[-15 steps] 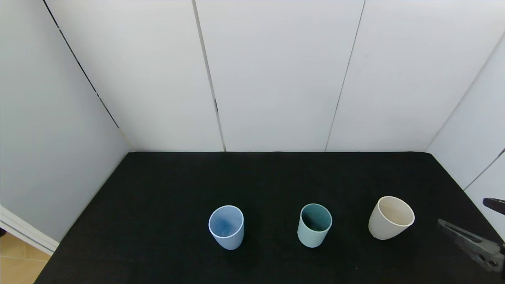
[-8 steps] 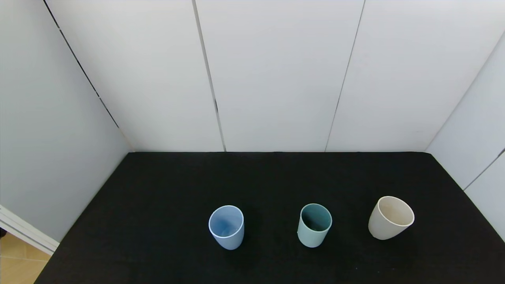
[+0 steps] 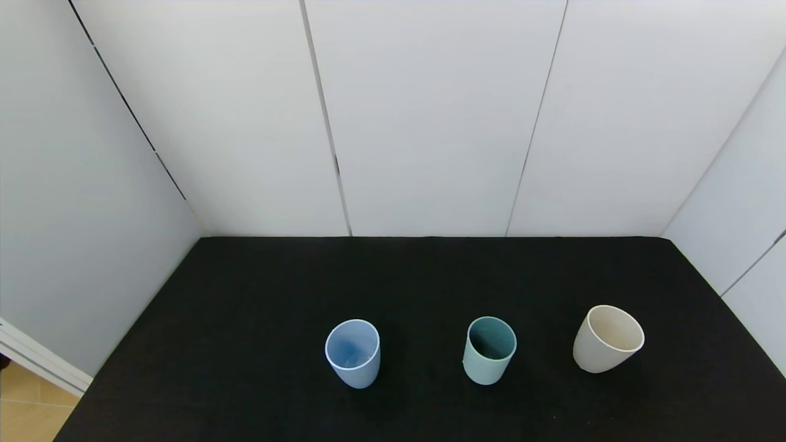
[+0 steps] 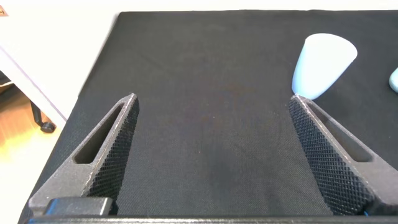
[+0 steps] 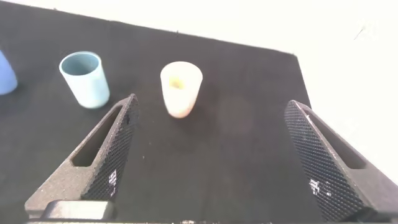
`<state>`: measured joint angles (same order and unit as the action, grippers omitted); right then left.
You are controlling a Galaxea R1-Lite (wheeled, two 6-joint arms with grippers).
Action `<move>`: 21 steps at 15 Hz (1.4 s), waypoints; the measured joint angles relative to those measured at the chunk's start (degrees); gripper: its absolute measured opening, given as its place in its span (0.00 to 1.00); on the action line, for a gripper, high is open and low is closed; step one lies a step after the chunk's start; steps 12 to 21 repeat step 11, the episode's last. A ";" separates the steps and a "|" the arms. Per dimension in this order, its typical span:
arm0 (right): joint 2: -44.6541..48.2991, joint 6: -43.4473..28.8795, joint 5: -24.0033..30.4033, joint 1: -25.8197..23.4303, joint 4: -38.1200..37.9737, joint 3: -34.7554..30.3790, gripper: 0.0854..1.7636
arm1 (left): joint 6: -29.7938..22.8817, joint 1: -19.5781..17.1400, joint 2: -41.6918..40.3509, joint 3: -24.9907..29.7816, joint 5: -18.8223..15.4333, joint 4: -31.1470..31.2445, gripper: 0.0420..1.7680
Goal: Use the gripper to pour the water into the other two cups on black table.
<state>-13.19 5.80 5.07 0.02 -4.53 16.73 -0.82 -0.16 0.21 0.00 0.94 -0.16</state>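
Note:
Three cups stand upright in a row near the front of the black table (image 3: pixel 430 276): a light blue cup (image 3: pixel 352 352) on the left, a teal-green cup (image 3: pixel 489 350) in the middle, a cream-beige cup (image 3: pixel 607 339) on the right. No water shows in any of them. Neither gripper shows in the head view. My left gripper (image 4: pixel 213 99) is open and empty, back from the light blue cup (image 4: pixel 323 57). My right gripper (image 5: pixel 211 106) is open and empty, back from the cream cup (image 5: pixel 180 88) and the teal-green cup (image 5: pixel 84 78).
White wall panels (image 3: pixel 430 123) close the table at the back and both sides. The table's left edge (image 4: pixel 93 81) drops to a wooden floor. The blue cup's edge shows in the right wrist view (image 5: pixel 5 76).
My right gripper, seen at the head view's right edge one second ago, has pulled back out of that view. The cups have not moved.

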 joint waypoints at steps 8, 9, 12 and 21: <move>12.73 -5.58 -4.22 0.13 0.90 -15.52 0.96 | 0.07 0.00 0.00 0.00 0.00 0.00 0.97; 12.92 -7.17 -5.18 0.13 2.01 -15.43 0.96 | 0.05 0.00 0.00 0.00 0.00 0.00 0.97; 13.12 -7.62 -5.51 0.13 2.80 -15.52 0.96 | 0.07 0.00 0.00 0.00 0.02 0.00 0.97; 13.12 -7.62 -5.51 0.13 2.80 -15.52 0.96 | 0.07 0.00 0.00 0.00 0.02 0.00 0.97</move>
